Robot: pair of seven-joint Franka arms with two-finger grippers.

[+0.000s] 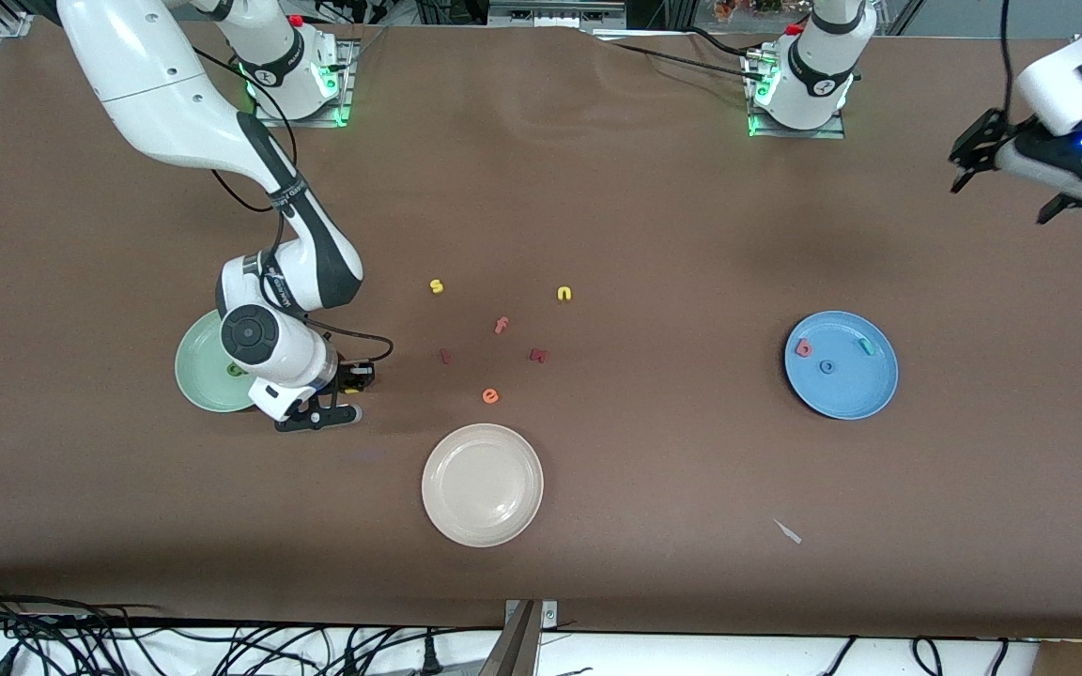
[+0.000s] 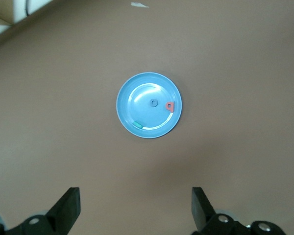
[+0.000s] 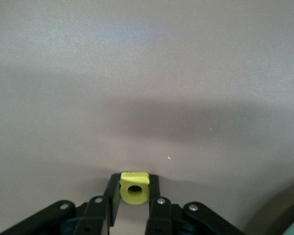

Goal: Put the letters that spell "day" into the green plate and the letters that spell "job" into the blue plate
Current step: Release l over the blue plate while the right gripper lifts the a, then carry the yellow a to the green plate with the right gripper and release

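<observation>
Yellow letter (image 3: 134, 187) is sitting clamped between my right gripper's (image 3: 134, 196) jaws, low over the desk (image 1: 654, 207) just beside the green plate (image 1: 198, 376), toward the right arm's end. A dark green letter (image 1: 237, 369) is lying in that plate, half hidden under the wrist. I am seeing the blue plate (image 2: 149, 105) toward the left arm's end, holding the red b (image 2: 170, 106), the blue o (image 2: 153, 103) and the teal j (image 2: 137, 124). My left gripper (image 2: 135, 208) is hanging high over the desk's edge at its own end, still moving, jaws wide apart and holding nothing. I cannot find the teal y. Spare letters (image 1: 501, 326) are lying mid-desk, with a white plate (image 1: 482, 484) nearer the camera.
</observation>
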